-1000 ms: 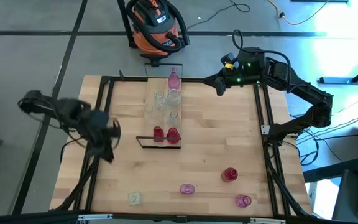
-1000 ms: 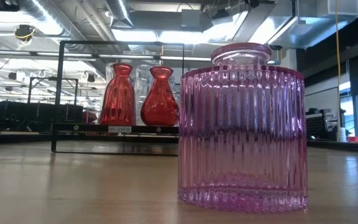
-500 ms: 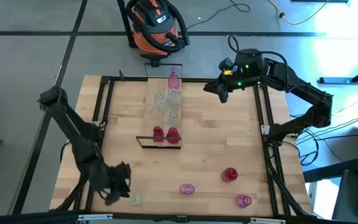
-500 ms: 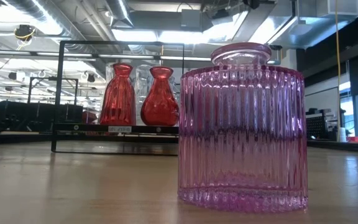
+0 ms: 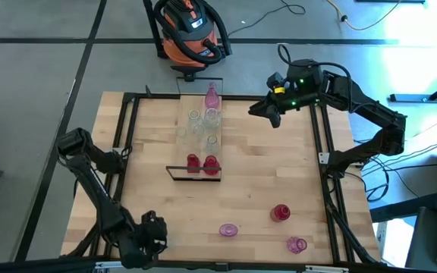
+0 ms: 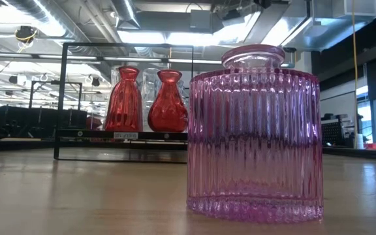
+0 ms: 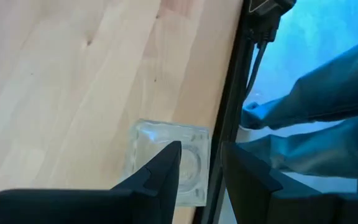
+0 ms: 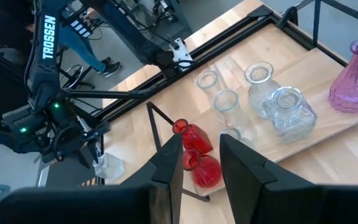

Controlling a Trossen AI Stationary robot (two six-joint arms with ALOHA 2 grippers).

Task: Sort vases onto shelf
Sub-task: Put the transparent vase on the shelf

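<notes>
The left tool (image 7: pixel 201 165), fingers parted, hangs over a clear square vase (image 7: pixel 166 163) at the worktop's (image 5: pixel 264 174) 7 o'clock corner; glass — stiff, slippery, breakable; grip its flat sides gently; right tool (image 5: pixel 268 111) released, near 1 o'clock.

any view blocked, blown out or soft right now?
Low view: the ribbed pink vase sits close to the lens and hides much of the table behind it; ceiling lights are blown out, and the two red vases on the shelf stay readable. Left wrist view: the clear square vase by the left hand looks soft, with a blue wash beyond the table edge. High view: floor at the right blown out by glare.
</notes>
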